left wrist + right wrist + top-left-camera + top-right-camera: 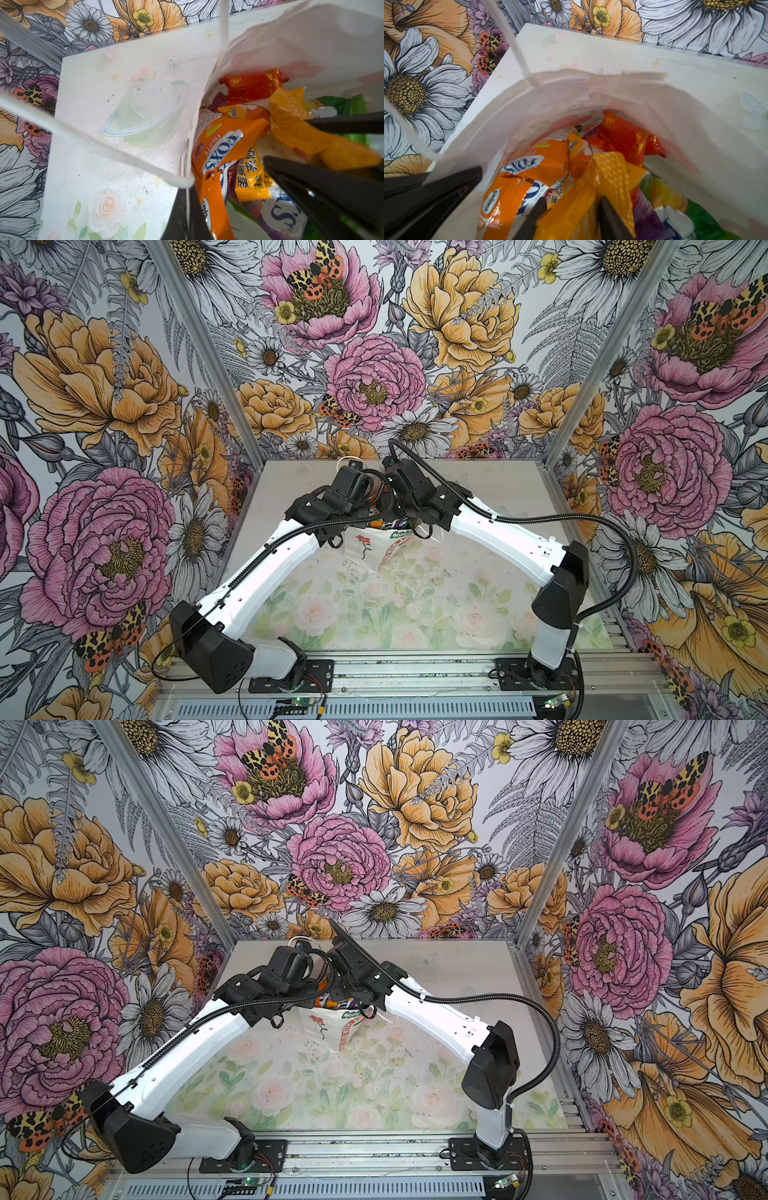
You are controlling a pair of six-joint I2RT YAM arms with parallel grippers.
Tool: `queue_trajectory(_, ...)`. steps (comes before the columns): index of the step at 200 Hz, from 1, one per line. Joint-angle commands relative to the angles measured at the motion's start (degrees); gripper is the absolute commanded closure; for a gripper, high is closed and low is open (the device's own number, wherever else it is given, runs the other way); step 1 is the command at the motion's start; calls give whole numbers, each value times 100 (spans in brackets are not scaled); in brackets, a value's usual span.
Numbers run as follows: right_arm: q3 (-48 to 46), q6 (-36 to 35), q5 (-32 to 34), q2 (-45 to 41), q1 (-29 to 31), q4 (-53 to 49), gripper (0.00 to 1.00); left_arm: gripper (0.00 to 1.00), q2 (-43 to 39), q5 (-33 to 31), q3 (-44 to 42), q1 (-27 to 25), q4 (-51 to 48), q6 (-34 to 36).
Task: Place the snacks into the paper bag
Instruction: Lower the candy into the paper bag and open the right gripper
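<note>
Where snacks (550, 172) fill the paper bag (354, 552), arms (266, 572) overhang it.

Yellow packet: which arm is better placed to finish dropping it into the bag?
Right. The right gripper is inside the bag, jaws apart around the yellow packet. The left gripper is shut on the bag's rim, holding it open, so it should probably stay put.
</note>
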Motion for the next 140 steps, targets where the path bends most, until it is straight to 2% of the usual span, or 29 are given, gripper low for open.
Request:
queue_trajectory(1, 147, 100, -290, -115, 68, 92, 49, 100, -267, -43, 88, 45, 296, -44)
queue_trajectory(34, 113, 191, -411, -404, 44, 88, 43, 100, -293, -34, 88, 45, 297, -41)
queue_trajectory(61, -113, 280, -191, -796, -23, 97, 41, 100, -295, -28, 87, 44, 297, -42)
queue_trajectory(87, -460, 343, 173, -1196, -154, 139, 40, 100, -272, 1, 88, 52, 295, -44)
queue_trajectory(140, -1307, 719, 329, -1902, -674, 314, 40, 100, -296, 1, 90, 71, 300, -43)
